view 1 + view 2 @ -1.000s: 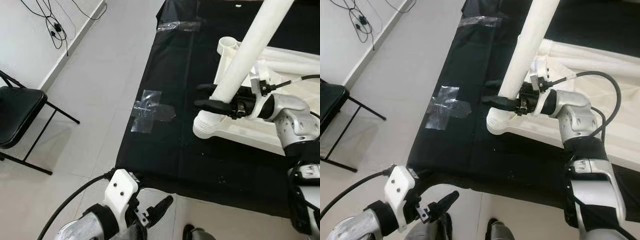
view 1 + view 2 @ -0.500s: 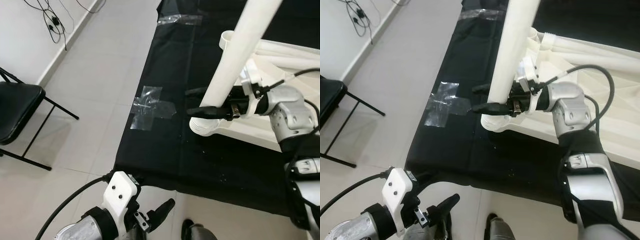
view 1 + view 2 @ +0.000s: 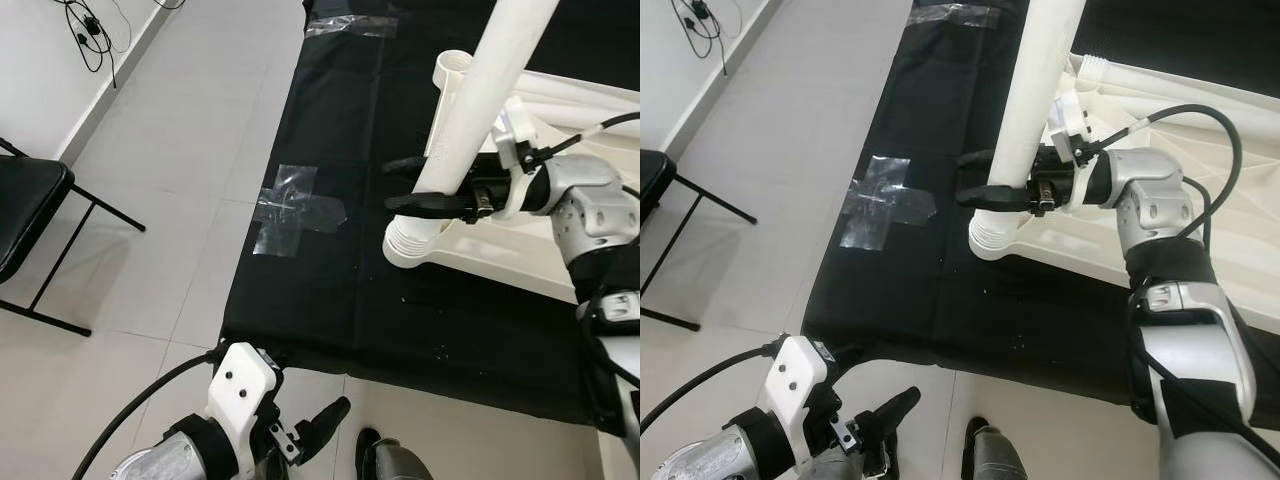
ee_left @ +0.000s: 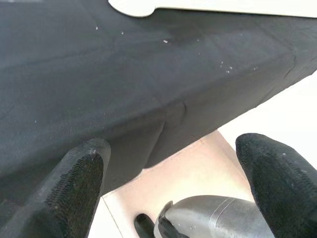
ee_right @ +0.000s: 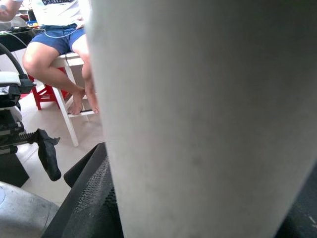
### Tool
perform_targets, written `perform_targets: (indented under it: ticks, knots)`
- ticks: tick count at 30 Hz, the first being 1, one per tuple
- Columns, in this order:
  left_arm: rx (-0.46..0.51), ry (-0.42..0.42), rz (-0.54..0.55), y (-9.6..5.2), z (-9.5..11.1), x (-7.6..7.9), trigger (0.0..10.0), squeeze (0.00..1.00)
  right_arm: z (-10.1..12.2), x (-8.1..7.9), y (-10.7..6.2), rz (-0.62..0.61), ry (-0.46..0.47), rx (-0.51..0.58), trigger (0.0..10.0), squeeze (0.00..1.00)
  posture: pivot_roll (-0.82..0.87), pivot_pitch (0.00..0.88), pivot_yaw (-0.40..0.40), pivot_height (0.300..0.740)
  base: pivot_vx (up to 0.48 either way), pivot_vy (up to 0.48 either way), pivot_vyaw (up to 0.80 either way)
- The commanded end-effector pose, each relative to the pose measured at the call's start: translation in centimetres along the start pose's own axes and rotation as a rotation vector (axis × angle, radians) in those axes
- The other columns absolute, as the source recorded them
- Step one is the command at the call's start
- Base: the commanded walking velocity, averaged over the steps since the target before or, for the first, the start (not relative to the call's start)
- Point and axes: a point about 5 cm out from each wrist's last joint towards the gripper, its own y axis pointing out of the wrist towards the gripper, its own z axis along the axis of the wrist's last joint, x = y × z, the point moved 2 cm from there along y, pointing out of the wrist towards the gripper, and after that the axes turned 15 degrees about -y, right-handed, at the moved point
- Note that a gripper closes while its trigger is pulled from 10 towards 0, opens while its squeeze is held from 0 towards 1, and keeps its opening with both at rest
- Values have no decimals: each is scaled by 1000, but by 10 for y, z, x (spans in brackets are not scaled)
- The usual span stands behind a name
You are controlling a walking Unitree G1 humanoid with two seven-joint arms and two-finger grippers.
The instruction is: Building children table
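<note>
A long white table leg [image 3: 480, 110] rises steeply over the near corner of the white table top [image 3: 520, 262], which lies upside down on a black cloth [image 3: 330, 290]. The leg's lower end meets a ribbed white collar [image 3: 412, 243] at that corner. My right gripper [image 3: 395, 184] is shut on the leg just above the collar, its black fingers [image 5: 84, 198] on both sides of it. A short open socket [image 3: 453, 68] stands at the far corner. My left gripper [image 4: 168, 188] hangs open and empty low over the cloth's near edge.
A patch of clear tape [image 3: 290, 205] lies on the cloth's left part. A black folding chair [image 3: 25, 210] stands on the tiled floor to the left, with cables [image 3: 90, 30] by the wall. A person [image 5: 54, 44] sits on a white stool.
The leg stands a little more upright than a second ago, with my right gripper still shut on it. The head camera has shifted slightly. The left arm has not moved.
</note>
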Motion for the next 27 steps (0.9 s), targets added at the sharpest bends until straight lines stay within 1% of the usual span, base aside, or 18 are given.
perform_targets:
  ticks: [1,6,8,9,10,11,13,23,27]
  knots:
    - [-23,-24,-12,-2,-4,4,10000,0,-9,-7,-3,26,38,-35,10000,0,75,379,4,740,0,0,0]
    - [-27,-23,-11,-4,-4,4,10000,0,-11,-14,4,73,42,-27,10000,0,76,381,6,740,0,0,0]
    - [-27,-23,-11,-5,-4,3,10000,0,-12,-21,12,114,37,-22,10000,0,74,381,6,740,0,0,0]
    - [-27,-23,-11,-5,-4,3,10000,0,-12,-21,12,114,37,-22,10000,0,74,381,6,740,0,0,0]
    - [-28,-24,-11,-5,-4,3,10000,0,-12,-26,17,135,25,-13,10000,0,74,381,6,740,0,0,0]
    - [-28,-24,-11,-5,-4,3,10000,0,-12,-26,17,135,25,-13,10000,0,74,381,6,740,0,0,0]
    - [-27,-24,-9,-5,-4,3,10000,0,-13,-33,22,157,9,7,10000,0,79,381,3,740,0,0,0]
    - [-27,-22,-10,-4,-4,3,10000,0,-9,-38,23,178,0,18,10000,0,79,380,7,740,0,0,0]
    - [-25,-24,-10,-3,-4,2,10000,0,-9,-43,26,201,4,15,10000,0,71,378,1,740,0,0,0]
